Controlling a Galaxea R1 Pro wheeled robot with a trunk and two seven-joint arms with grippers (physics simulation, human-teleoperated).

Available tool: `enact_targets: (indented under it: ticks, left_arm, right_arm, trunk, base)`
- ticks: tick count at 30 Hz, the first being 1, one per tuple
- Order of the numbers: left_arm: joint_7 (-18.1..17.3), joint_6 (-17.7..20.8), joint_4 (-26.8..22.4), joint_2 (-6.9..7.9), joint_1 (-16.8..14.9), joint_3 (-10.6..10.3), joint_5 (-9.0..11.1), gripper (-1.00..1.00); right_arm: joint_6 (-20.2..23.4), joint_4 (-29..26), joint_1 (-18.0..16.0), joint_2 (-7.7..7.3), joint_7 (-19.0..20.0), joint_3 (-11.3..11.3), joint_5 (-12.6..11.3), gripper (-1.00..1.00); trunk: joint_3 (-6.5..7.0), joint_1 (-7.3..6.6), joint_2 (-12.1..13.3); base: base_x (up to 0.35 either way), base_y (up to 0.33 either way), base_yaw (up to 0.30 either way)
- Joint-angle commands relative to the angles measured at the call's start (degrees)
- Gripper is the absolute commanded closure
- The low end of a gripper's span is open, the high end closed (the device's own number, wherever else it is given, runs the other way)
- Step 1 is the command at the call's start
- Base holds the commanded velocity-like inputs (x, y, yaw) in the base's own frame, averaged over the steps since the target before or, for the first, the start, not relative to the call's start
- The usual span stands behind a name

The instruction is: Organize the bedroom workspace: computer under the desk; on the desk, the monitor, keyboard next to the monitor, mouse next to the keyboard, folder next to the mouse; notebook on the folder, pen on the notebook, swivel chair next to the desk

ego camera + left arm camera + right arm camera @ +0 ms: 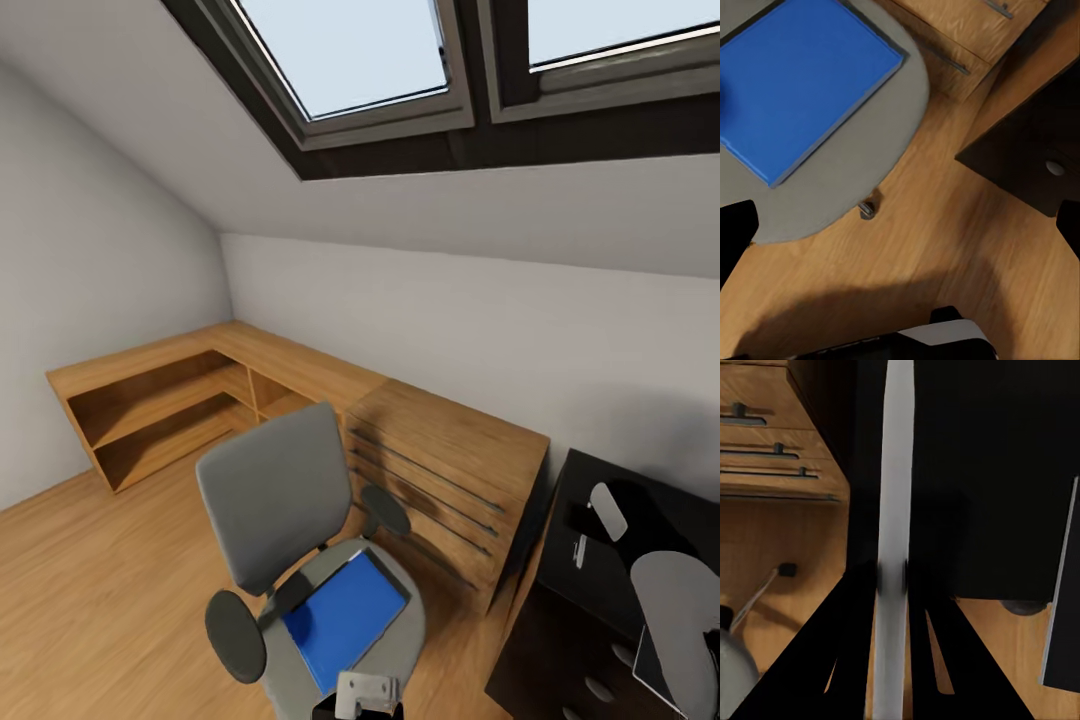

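The grey swivel chair [275,490] stands in front of me, and the blue folder [345,615] lies flat on its seat [855,172]. My left gripper [365,695] hangs open above the floor just past the seat's edge [904,229], with the folder [802,82] off to one side and untouched. At the right is the black desk [650,520]. My right gripper [580,532] is over the desk's end nearest the chest. Its fingers are shut [892,574] on the thin white pen [894,472], which shows as a small white bar [580,552] in the head view.
A light-wood chest of drawers [450,450] stands between the chair and the desk [982,472]. A low wooden shelf unit [160,400] fills the far corner. A dark flat slab with a pale edge [660,670] shows at the desk's front. The desk's drawer unit has a silver knob [1055,166].
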Motion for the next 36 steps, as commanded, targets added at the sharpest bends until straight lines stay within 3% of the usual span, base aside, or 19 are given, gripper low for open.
enact_targets:
  ticks: [1, 6, 8, 16, 26, 36]
  left_arm:
    - [0.5, 0.1, -0.1, 0.0, 0.0, -0.1, 0.6, -1.0]
    - [0.4, 0.1, -0.1, 0.0, 0.0, -0.3, 0.6, -1.0]
    - [0.4, 0.1, -0.2, 0.01, 0.0, -1.9, 0.7, -1.0]
    - [0.6, -0.1, -1.3, 0.0, 0.0, -2.8, 0.9, -1.0]
    - [0.6, -0.1, -2.7, -0.01, 0.0, -2.5, 1.0, -1.0]
    - [0.5, -0.1, -4.0, 0.07, 0.0, -2.0, 1.0, -1.0]
  right_arm:
    - [0.0, 0.0, 0.0, 0.1, -0.4, -0.1, -0.7, 1.0]
    - [-0.4, 0.1, 0.1, 0.66, -0.3, -0.1, -0.5, 1.0]
    - [-1.7, 1.1, 0.1, 0.98, -0.2, -0.1, -0.4, 1.0]
    - [-3.2, 2.5, 0.1, 0.76, -0.2, 0.0, -0.1, 1.0]
    - [-3.3, 3.6, 0.3, 0.42, -0.2, 0.0, 2.2, 1.0]
    - [-6.8, 8.8, 0.3, -0.66, -0.2, 0.0, 3.1, 1.0]
  trunk:
    - [-0.1, 0.05, -0.1]
    - [-0.1, 0.05, -0.1]
    - [-0.1, 0.05, -0.1]
    - [-0.1, 0.05, -0.1]
    - [-1.89, 2.25, -4.1]
    - [-3.69, 4.44, -8.1]
  base:
    - [0.172, -0.088, 0.0]
    - [0.084, -0.043, 0.0]
    - [0.017, -0.009, 0.0]
    - [0.003, -0.002, 0.0]
    - [0.0, 0.0, 0.0]
    - [0.0, 0.0, 0.0]
